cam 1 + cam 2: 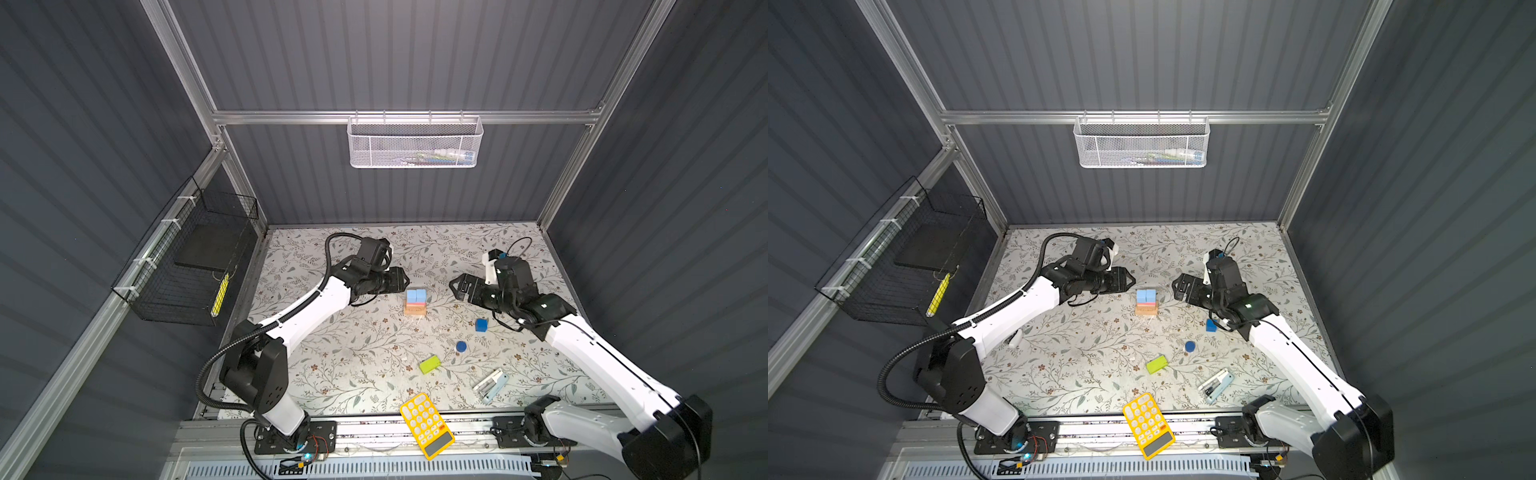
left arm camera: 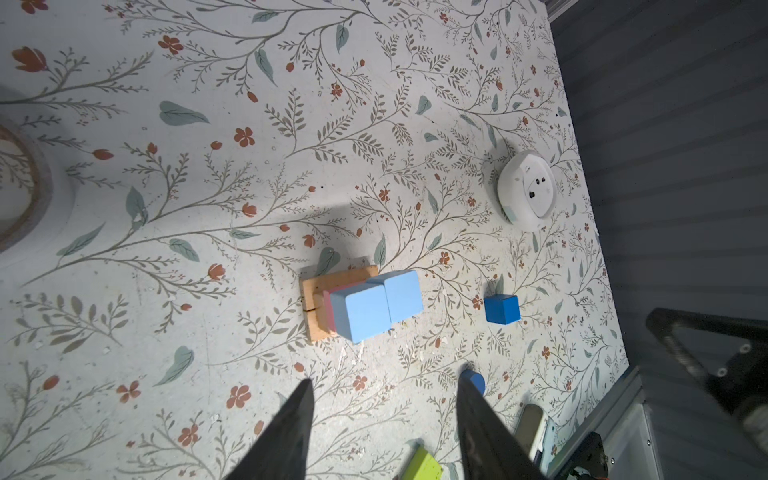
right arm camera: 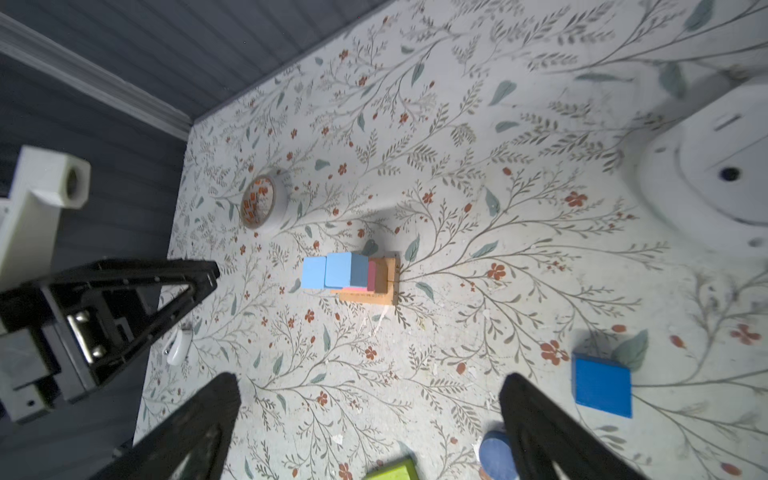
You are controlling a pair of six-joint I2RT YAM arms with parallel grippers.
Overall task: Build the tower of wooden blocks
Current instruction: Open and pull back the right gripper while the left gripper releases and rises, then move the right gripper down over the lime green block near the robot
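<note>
Blocks are sitting in a tower [image 1: 415,302] in the middle of the table [image 1: 353,353] in both top views: tan at the bottom, then pink, then two light-blue cubes [image 1: 416,295]. Your left tool [image 1: 405,280] and right tool [image 1: 454,286] are hanging on either side, not touching it. The dark-blue cube [image 1: 481,325], dark-blue cylinder [image 1: 461,346] and green bar [image 1: 429,364] are lying apart. In the left wrist view, your left tool [image 2: 385,378] is standing partway spread, holding nothing. In the right wrist view, your right tool [image 3: 370,378] is gaping wide, holding nothing.
</note>
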